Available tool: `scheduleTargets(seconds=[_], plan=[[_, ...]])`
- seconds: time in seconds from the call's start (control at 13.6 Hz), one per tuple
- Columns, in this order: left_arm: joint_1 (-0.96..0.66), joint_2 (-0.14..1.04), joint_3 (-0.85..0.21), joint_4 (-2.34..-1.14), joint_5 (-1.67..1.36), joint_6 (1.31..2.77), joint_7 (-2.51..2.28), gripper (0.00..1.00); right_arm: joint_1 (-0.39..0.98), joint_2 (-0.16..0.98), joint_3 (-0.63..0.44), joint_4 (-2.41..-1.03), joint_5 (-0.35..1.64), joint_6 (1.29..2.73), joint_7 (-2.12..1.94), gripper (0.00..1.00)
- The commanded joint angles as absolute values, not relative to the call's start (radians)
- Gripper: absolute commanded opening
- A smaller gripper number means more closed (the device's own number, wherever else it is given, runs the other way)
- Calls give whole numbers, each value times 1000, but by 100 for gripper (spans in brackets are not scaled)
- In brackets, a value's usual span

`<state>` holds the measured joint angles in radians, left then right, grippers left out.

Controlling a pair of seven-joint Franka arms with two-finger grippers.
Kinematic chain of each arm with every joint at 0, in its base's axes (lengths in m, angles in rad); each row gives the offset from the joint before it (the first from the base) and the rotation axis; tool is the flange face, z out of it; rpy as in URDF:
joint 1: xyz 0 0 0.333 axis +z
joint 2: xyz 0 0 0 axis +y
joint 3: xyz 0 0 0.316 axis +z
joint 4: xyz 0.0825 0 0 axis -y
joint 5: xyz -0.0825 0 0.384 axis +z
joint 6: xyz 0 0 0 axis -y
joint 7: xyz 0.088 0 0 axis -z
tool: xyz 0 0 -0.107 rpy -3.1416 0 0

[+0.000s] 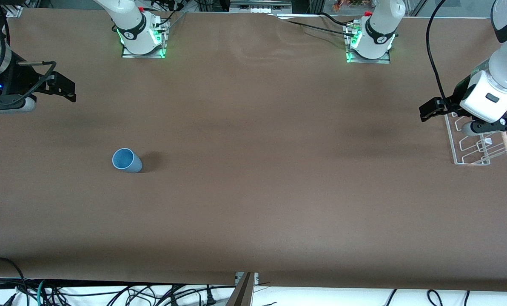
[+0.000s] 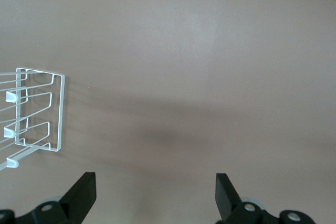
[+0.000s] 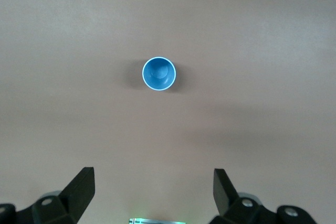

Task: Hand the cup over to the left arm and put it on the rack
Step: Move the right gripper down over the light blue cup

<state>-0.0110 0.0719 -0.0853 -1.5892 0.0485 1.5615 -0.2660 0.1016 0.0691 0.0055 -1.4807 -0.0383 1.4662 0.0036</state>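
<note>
I see the cup (image 1: 126, 160) upright on the surface (image 1: 253, 191), mouth up, toward the right arm's end, well apart from the rack (image 1: 481, 144) at the left arm's end.

Right gripper (image 3: 152, 195): fingers (image 3: 81, 187) spread wide, nothing between them, up in the air. In the right wrist view the cup sits ahead of the fingers, roughly centred on the gap, well clear of both tips.

Left gripper (image 2: 155, 195): fingers (image 2: 226, 192) spread, empty, hovering beside the rack's end. The left arm waits.

Handling, my judgement: small thin plastic, so light, and likely to tip or skid if one finger meets it first. The smooth tapered wall may slip upward out of a squeeze. I would grip across the wall near the rim, both fingers closing together, leaving the lower body free for the left gripper at handover.
</note>
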Motion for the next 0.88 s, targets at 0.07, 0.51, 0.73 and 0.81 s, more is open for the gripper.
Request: scheduleTargets(seconds=[0.07,0.51,0.73,0.81], plan=[[-3,66,-87,-1592,46,1568,-242,100,78,60,26,-1486,-57,1456,9,100],[-3,67,-87,-1592,46,1568,-242,100,75,75,21,-1581,-54,1576,6,100],[-5,67,-87,-1592,48,1569,-242,100,63,138,18,-1647,-55,1721,2,100],[-5,67,-87,-1592,48,1569,-242,100,63,161,17,-1670,-57,1759,2,100]])
